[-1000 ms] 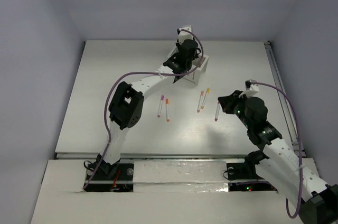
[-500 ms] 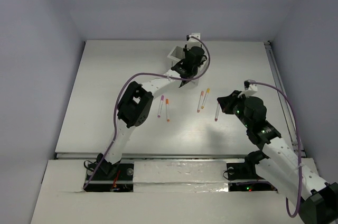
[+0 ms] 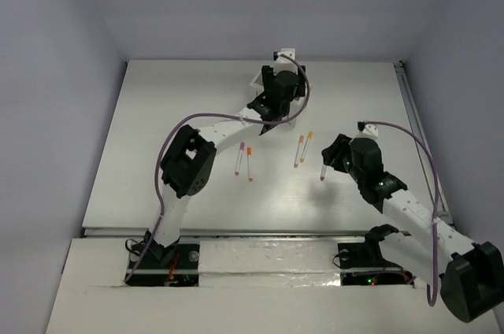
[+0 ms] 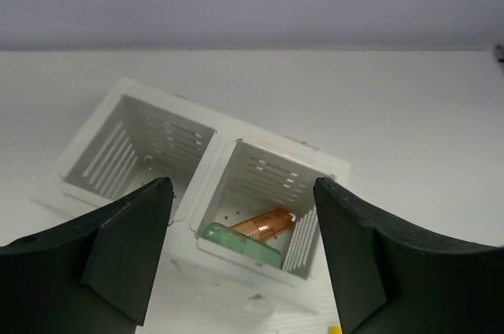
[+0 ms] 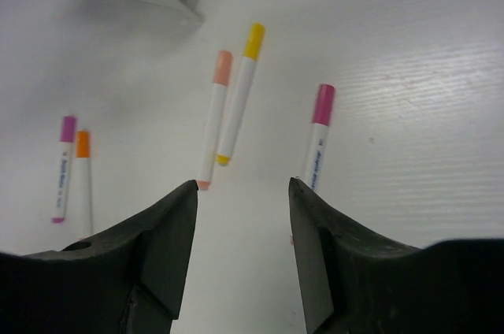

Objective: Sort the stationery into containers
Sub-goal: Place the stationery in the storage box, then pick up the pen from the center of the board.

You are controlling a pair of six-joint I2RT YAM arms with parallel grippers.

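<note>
Left gripper [image 4: 242, 188]: spread wide, empty, above the box [image 4: 206, 167].
Right gripper [image 5: 242, 188]: parted, empty, over pens [image 5: 316, 137] near the box.
Done: orange block [image 4: 264, 225] and mint piece [image 4: 236, 239] lie in one box compartment — the other is bare.
Left: five pens lie outside the box — most of the job, I judge.

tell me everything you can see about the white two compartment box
The white box looks like matte plastic, a rectangle split into two square open-top compartments with slots cut in the walls. It sits flat on the table, angled in the left wrist view. There its right-hand compartment holds an orange block and a mint-green piece; nothing shows in the left.
</note>
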